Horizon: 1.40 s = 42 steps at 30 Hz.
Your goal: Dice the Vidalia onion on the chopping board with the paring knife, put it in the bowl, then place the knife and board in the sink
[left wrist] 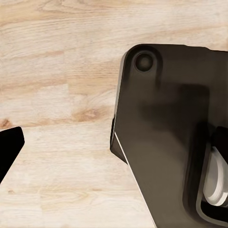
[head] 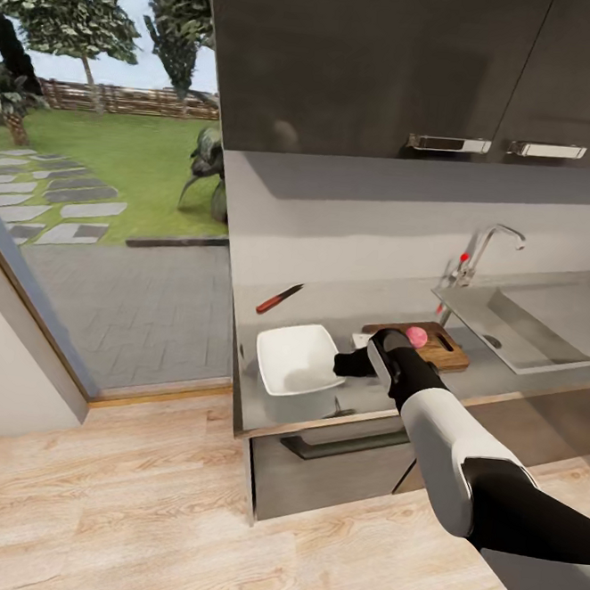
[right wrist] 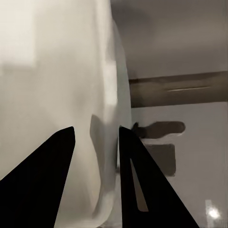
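Note:
The pinkish Vidalia onion [head: 415, 336] rests on the brown chopping board [head: 441, 348], which lies on the grey countertop [head: 335, 297] just left of the sink [head: 525, 324]. The red-handled paring knife [head: 279, 298] lies farther back on the counter, behind the white square bowl [head: 296, 360]. My right gripper [head: 343, 364] is at the bowl's right rim. In the right wrist view this gripper [right wrist: 96, 128] is open, its fingers straddling the bowl's wall [right wrist: 107, 95]. One black fingertip [left wrist: 9, 147] of my left gripper shows above the wooden floor.
A chrome tap [head: 482, 251] with a red knob stands behind the sink. Dark upper cabinets [head: 378, 65] hang over the counter. A drawer handle [head: 344, 444] sits below the counter's front edge. A glass wall to the garden is at the left, over light wooden floor [head: 115, 512].

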Tool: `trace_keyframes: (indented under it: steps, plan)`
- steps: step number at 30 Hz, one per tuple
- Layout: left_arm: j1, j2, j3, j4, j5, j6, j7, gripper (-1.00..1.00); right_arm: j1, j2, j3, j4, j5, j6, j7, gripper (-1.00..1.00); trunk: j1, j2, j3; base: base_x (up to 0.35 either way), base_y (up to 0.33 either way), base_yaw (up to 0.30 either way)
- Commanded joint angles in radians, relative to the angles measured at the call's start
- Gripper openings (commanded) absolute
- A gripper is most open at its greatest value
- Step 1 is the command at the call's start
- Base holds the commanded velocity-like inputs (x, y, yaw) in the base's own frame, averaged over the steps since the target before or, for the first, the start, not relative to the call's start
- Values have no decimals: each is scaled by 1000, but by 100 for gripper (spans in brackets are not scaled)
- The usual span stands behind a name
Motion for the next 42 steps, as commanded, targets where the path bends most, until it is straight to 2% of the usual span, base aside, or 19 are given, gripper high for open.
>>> trace_keyframes:
  steps: [1, 3, 4, 6, 10, 22, 42]
  plan:
    - [1, 0, -1, -2, 6, -1, 0, 100, -1, 1, -4, -2, 7, 16, 8, -100, 1, -2, -2, 0, 0, 0]
    - [1, 0, -1, -2, 6, -1, 0, 100, -1, 1, -13, -2, 7, 27, 8, -100, 1, -2, -2, 0, 0, 0]
    - [1, 0, -1, -2, 6, -1, 0, 100, -1, 1, -53, -2, 7, 35, 7, -100, 1, -2, -2, 0, 0, 0]
    - [1, 0, -1, -2, 6, -1, 0, 100, -1, 1, -88, -2, 7, 38, 6, -100, 1, -2, -2, 0, 0, 0]
    - [1, 0, -1, -2, 6, -1, 0, 100, -1, 1, -112, -2, 8, 39, 5, -100, 1, -2, -2, 5, 0, 0]
    - [1, 0, -1, -2, 6, -1, 0, 100, -1, 2, -115, -3, 8, 39, 5, -100, 1, -2, -2, 154, 69, 0]
    - [1, -1, -1, -2, 6, -1, 0, 100, -1, 1, -107, -4, 13, 38, -17, -100, 1, -2, -2, 11, 6, 0]
